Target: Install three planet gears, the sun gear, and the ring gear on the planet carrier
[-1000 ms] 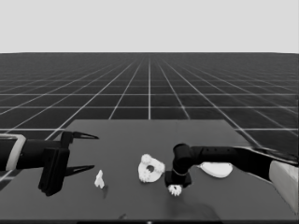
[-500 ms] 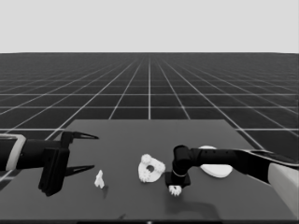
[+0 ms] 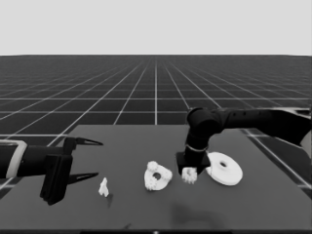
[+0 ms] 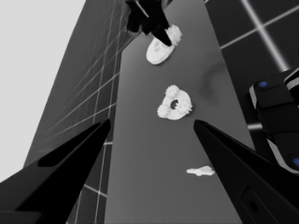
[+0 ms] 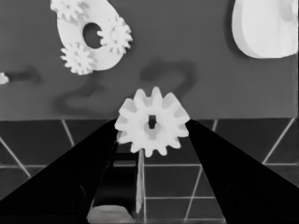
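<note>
My right gripper [image 3: 188,171] is shut on a small toothed gear [image 5: 152,122], holding it above the table between the two round parts. The smaller round part [image 3: 157,181] lies at the table's middle with three gears [image 5: 114,35] seated around its hole. The larger round part [image 3: 224,168] lies just right of the held gear [image 3: 189,176]. My left gripper [image 3: 92,160] waits open over the table's left end, holding nothing. The left wrist view shows the smaller round part [image 4: 175,115] and, farther off, the right arm by the larger one [image 4: 156,52].
A thin white piece [image 3: 103,187] stands near the left gripper, at the front left of the table. The table's front edge runs close below the held gear in the right wrist view. Dark machinery with blue lights [image 4: 275,116] shows at the left wrist view's edge.
The right gripper has risen from near the front of the table, carrying the gear up and slightly to the right. The left arm has not moved.
</note>
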Robot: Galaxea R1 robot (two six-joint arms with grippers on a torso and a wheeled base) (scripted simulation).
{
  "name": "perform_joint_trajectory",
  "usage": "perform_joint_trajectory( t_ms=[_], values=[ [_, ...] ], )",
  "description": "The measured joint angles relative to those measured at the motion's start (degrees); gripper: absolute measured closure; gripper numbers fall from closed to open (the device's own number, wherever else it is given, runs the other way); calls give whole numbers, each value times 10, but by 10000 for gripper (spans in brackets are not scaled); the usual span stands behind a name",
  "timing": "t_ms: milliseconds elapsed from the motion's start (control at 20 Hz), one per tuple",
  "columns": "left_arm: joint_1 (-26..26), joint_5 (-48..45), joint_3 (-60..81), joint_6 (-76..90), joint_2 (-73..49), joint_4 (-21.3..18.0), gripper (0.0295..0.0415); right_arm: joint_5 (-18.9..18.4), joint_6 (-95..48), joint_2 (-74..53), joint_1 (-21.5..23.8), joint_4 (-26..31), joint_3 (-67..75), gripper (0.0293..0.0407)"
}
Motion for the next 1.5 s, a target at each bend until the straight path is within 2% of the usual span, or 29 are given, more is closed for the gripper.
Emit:
perform_joint_trajectory(
  t_ms=[250, 350, 450, 750, 800, 850, 950, 1100, 1500],
  values=[
    [0, 0, 0, 0, 0, 0, 326, 3, -8, 1, 22, 22, -9, 390],
    [0, 0, 0, 0, 0, 0, 326, -1, -75, 152, 16, 17, -227, 390],
    [0, 0, 0, 0, 0, 0, 326, -4, -120, 212, 14, 15, -331, 390],
    [0, 0, 0, 0, 0, 0, 326, -5, -150, 244, 12, 13, -394, 390],
    [0, 0, 0, 0, 0, 0, 326, 8, -145, 242, -55, -66, -387, 390],
    [0, 0, 0, 0, 0, 0, 326, 17, -153, 245, -112, -113, -400, 390],
    [0, 0, 0, 0, 0, 0, 326, 29, -173, 253, -160, -155, -430, 390],
    [0, 0, 0, 0, 0, 0, 326, 36, -183, 258, -178, -171, -448, 390],
    [0, 0, 0, 0, 0, 0, 326, 38, -164, 258, -185, -174, -451, 390]
  ],
)
